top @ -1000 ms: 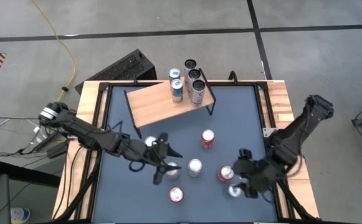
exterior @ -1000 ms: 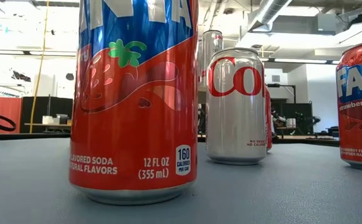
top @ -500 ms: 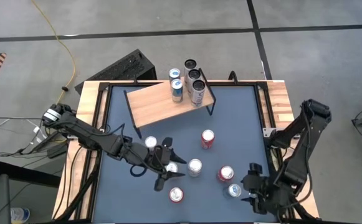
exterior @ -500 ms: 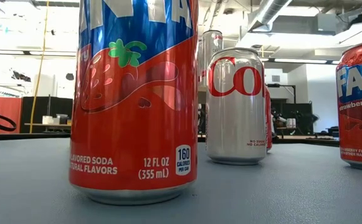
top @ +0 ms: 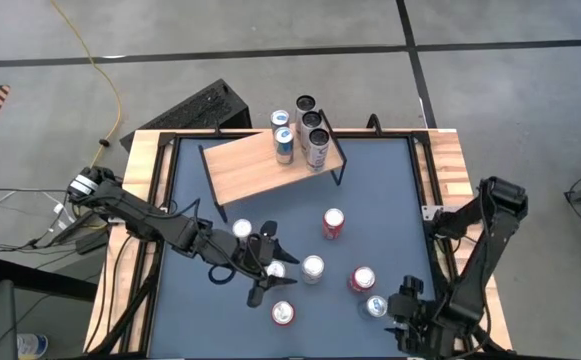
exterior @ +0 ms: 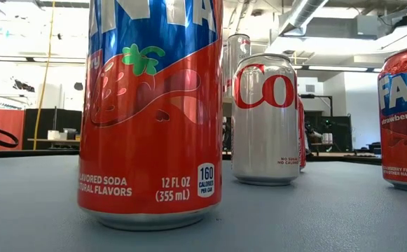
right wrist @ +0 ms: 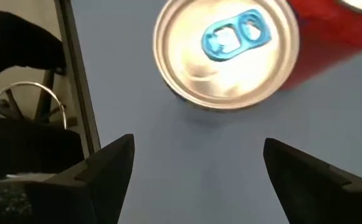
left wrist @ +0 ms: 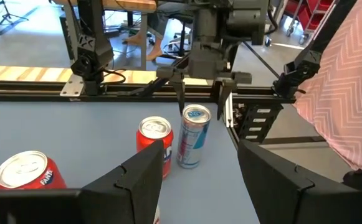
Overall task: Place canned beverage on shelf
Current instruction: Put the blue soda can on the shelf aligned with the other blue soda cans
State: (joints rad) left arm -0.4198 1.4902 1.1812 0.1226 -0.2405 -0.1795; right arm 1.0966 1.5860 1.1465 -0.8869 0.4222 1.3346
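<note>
While the left claw (top: 267, 262) has barely shifted over the last half second and sits spread wide among the loose cans in the middle of the counter (top: 390, 190), the right claw (top: 407, 318) has drawn back over the past second from beside the red can (top: 360, 279) toward the near right corner, letting go of nothing and carrying nothing. That move suggests the right arm is lining up its own next pick. The shelf (top: 245, 167) stands at the far edge, its board holding five cans (top: 305, 130) bunched at its right end, with most of the board free. From above, the left claw's open fingers flank a silver-topped can (top: 276, 269), though whether they touch it I cannot tell. The left wrist view adds what the overhead hides: a slim blue-and-white can (left wrist: 194, 136) standing upright just beside a red can (left wrist: 154, 144), with the right arm's hardware behind them. The right wrist view looks straight down on that blue-tabbed can (right wrist: 225, 51), the right claw's fingers (right wrist: 103, 168) wide apart and empty. The low view shows a strawberry soda can (exterior: 150, 112) up close, with other cans beyond it.
</note>
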